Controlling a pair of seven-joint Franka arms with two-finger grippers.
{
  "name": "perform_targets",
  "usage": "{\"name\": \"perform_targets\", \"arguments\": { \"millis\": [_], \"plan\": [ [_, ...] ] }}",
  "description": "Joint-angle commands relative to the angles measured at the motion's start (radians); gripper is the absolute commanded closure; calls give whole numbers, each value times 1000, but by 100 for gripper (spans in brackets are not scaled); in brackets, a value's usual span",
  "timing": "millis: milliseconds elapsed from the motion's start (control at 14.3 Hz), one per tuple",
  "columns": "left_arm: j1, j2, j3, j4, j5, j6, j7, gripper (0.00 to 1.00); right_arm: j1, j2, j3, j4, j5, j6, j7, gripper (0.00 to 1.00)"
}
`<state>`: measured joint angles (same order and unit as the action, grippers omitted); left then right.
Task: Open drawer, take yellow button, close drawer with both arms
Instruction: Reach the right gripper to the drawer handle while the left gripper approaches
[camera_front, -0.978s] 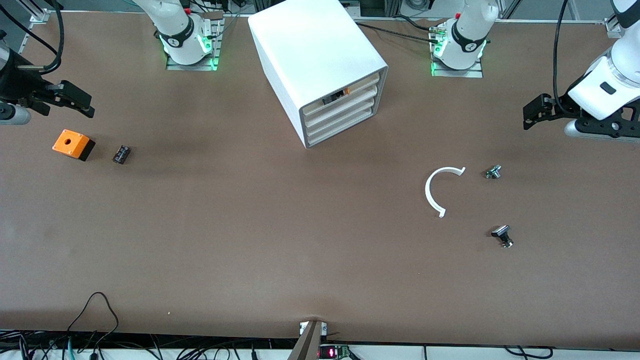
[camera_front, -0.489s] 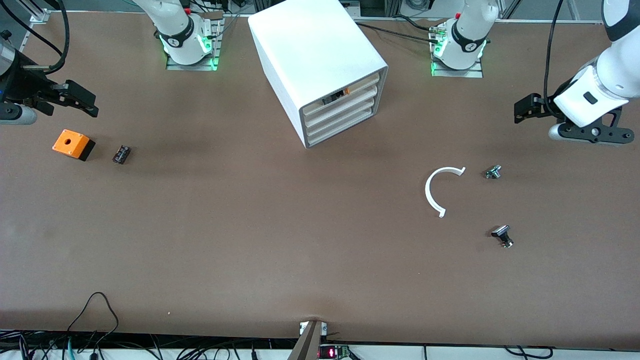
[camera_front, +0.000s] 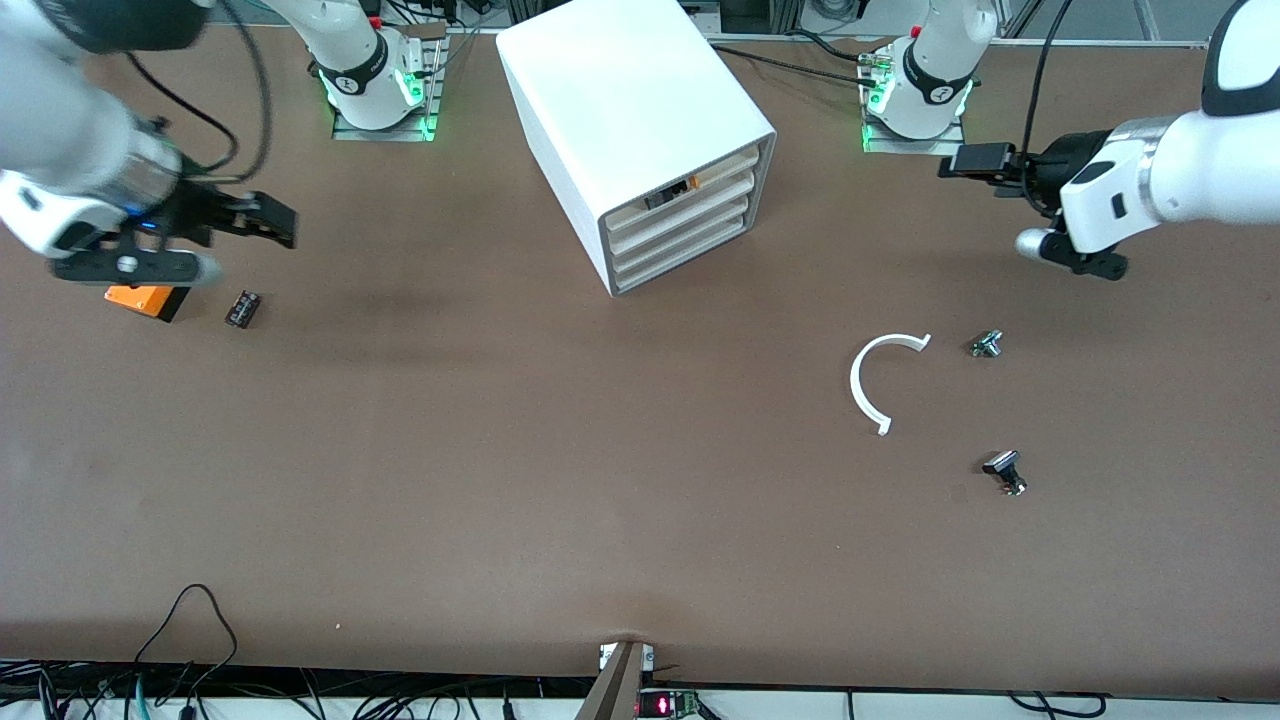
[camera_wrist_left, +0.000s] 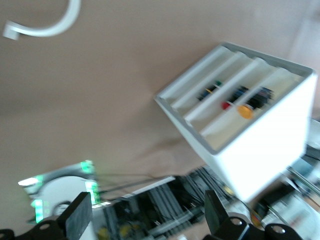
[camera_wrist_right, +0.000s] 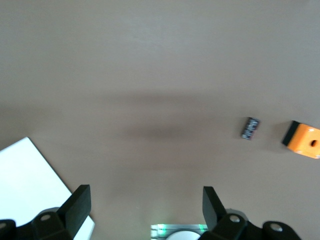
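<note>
Two grippers, fingers apart, empty: left gripper (camera_front: 975, 160) and right gripper (camera_front: 268, 218) over worktop (camera_front: 520, 450), flanking cabinet (camera_front: 640, 130); drawer (camera_front: 700, 180) shut, button (camera_wrist_left: 245, 111) inside, likely approach staging.

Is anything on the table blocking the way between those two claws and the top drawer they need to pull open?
Nothing visible does. The left claw and right claw, both open, hang over bare table on either side of the cabinet. The top drawer faces open table.

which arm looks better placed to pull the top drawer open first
Probably the left. Its open left gripper hangs over the table on the side the cabinet's drawer fronts face, with the drawer in its wrist view. The open right gripper faces the cabinet's blank side.
</note>
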<state>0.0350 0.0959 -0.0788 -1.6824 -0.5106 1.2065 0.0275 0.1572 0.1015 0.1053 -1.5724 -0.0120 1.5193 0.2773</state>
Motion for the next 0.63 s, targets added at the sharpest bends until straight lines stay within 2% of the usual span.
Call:
{"name": "perform_targets", "arguments": {
  "millis": [0, 70, 210, 349, 489, 559],
  "plan": [
    [-3, 97, -10, 17, -145, -38, 22, 1, 105, 76, -4, 58, -3, 40, 144, 1],
    [-4, 122, -10, 4, -210, -42, 49, 1, 131, 102, -4, 84, -3, 70, 180, 1],
    [-6, 160, -15, -52, -242, 23, 205, 1, 160, 157, -3, 148, 3, 87, 226, 1],
    [-3, 162, -26, -153, -340, 105, 441, 1, 223, 217, -4, 219, 3, 87, 322, 1],
    [-6, 151, -32, -261, -416, 171, 598, 2, 266, 266, -3, 276, 4, 93, 437, 1],
    [-3, 134, -64, -322, -442, 214, 668, 3, 272, 279, -3, 293, 23, 94, 466, 1]
  ]
}}
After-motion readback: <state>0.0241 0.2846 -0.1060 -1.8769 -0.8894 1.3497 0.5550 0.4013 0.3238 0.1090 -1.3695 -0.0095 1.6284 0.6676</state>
